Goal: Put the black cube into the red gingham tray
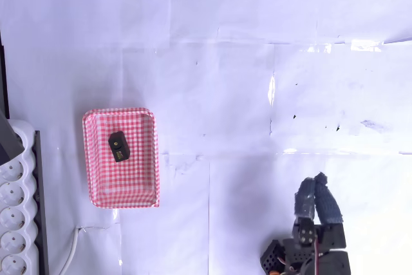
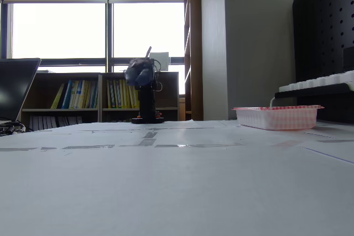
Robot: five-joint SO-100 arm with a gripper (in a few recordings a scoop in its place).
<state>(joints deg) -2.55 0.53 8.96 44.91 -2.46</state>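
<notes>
In the overhead view the black cube [image 1: 118,145] lies inside the red gingham tray [image 1: 145,159], toward its upper left part. The tray sits at the left of the white table. My gripper [image 1: 317,180] is far off at the lower right, folded back near the arm's base, its blue-wrapped fingers close together with nothing between them. In the fixed view the tray [image 2: 276,118] stands at the right, its rim hiding the cube, and the gripper [image 2: 138,72] hangs folded above the arm's base in the distance.
A white power strip [image 1: 16,217] with a cable lies along the left edge, beside the tray. Taped paper seams cross the table [image 1: 257,62]. A laptop [image 2: 14,89] stands at the left in the fixed view.
</notes>
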